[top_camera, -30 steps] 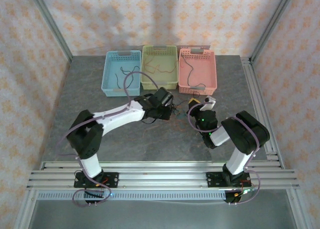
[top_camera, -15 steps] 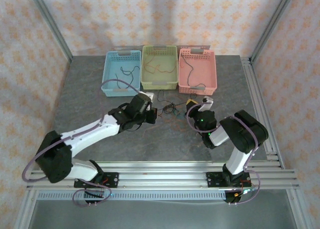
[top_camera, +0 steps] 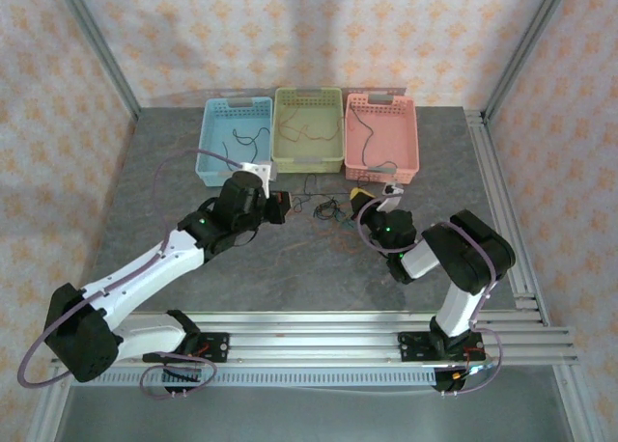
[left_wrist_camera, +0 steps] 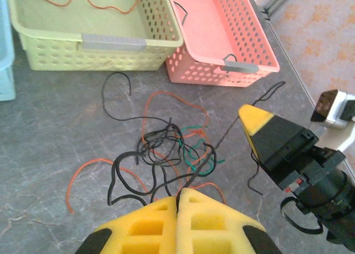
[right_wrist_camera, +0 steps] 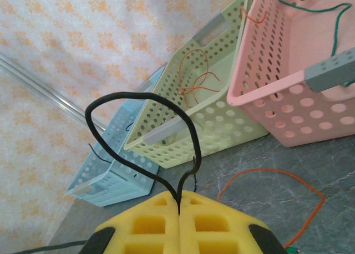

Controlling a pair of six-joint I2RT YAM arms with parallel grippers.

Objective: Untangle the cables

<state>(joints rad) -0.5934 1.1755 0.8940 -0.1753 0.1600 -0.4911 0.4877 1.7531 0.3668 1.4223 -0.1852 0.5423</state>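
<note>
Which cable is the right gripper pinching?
The black cable, looping up from the shut right gripper; the orange cable lies free on the table beyond.

White-and-black arms (top_camera: pixel 135 273), lilac cables (top_camera: pixel 196 153) alongside; yellow cut-out pads (left_wrist_camera: pixel 222 215) on left hand (left_wrist_camera: pixel 178 195) and right hand (right_wrist_camera: pixel 178 202).

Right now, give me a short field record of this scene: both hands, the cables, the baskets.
tangle: thin black, orange and green cables bunched on the grey table
left hand: shut, pinching black strands at the tangle's near edge
right hand: shut on a thin black cable loop arching above it
baskets: perforated plastic light blue basket, pale green basket, pink basket, each holding loose cable
</note>
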